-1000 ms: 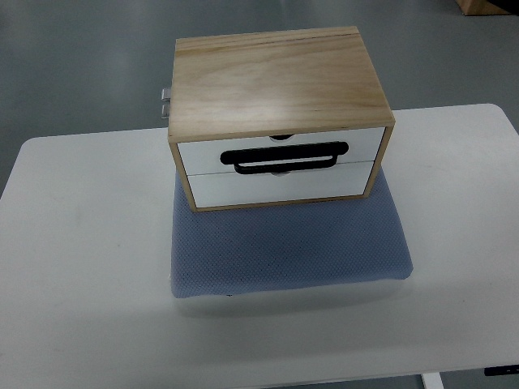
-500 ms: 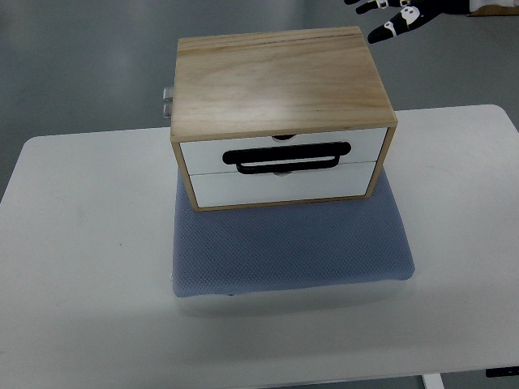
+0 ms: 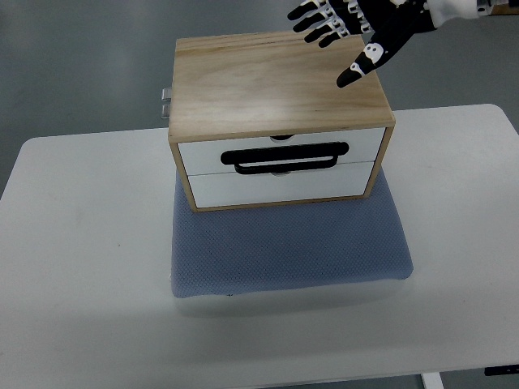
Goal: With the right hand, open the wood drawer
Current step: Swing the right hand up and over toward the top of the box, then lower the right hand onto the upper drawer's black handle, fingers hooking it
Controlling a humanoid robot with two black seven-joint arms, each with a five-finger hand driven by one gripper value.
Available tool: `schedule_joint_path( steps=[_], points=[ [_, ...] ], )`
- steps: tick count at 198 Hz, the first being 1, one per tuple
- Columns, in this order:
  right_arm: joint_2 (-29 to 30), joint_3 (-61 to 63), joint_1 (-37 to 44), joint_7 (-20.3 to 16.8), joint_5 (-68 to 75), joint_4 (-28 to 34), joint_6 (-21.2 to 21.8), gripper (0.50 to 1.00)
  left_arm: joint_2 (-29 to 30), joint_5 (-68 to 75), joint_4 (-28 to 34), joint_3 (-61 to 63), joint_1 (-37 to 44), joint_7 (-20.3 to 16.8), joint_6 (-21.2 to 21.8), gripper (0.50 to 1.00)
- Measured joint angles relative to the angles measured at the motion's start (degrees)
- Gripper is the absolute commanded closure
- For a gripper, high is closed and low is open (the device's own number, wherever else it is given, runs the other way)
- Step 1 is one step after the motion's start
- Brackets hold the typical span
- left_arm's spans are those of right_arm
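A small wooden cabinet [image 3: 276, 81] with two white drawer fronts stands on a blue-grey mat [image 3: 288, 247]. The upper drawer [image 3: 280, 148] carries a black loop handle [image 3: 285, 158]; both drawers are closed flush. My right hand [image 3: 349, 36], black with white markings, reaches in from the top right corner and hovers over the cabinet's back right edge. Its fingers [image 3: 320, 23] are spread and hold nothing; the thumb points down toward the wooden top. The hand is well above and behind the handle.
The mat lies on a white table [image 3: 81, 267], whose front edge runs along the bottom of the picture. A small metal fitting [image 3: 165, 104] sticks out at the cabinet's back left. Grey floor lies beyond the table.
The right hand has come into view from the top right and moved left and down, now over the cabinet's back right edge. The cabinet and drawers have not moved.
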Motion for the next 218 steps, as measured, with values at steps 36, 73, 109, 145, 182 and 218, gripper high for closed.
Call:
schedule_joint_path(
  steps=[36, 73, 109, 145, 182, 218],
  points=[
    [2.1, -9.5, 3.3, 0.2, -0.1, 4.3, 0.0, 0.556, 0.0, 0.0, 0.0, 0.0, 0.0, 0.0, 0.0, 0.500],
    [4.2, -14.1, 4.0, 0.2, -0.1, 5.7, -1.4, 0.556, 0.0, 0.0, 0.0, 0.0, 0.0, 0.0, 0.0, 0.500],
    [6.6, -17.0, 4.9, 0.1, -0.1, 6.5, -3.3, 0.556, 0.0, 0.0, 0.0, 0.0, 0.0, 0.0, 0.0, 0.500],
    [8.3, -18.0, 4.9, -0.3, 0.0, 8.4, -7.0, 0.556, 0.0, 0.0, 0.0, 0.0, 0.0, 0.0, 0.0, 0.500],
    [9.2, -18.3, 4.9, -0.3, 0.3, 9.5, -10.4, 0.556, 0.0, 0.0, 0.0, 0.0, 0.0, 0.0, 0.0, 0.500],
    [9.9, -18.9, 4.8, -0.4, 0.3, 9.7, -11.6, 0.556, 0.0, 0.0, 0.0, 0.0, 0.0, 0.0, 0.0, 0.500]
  ],
)
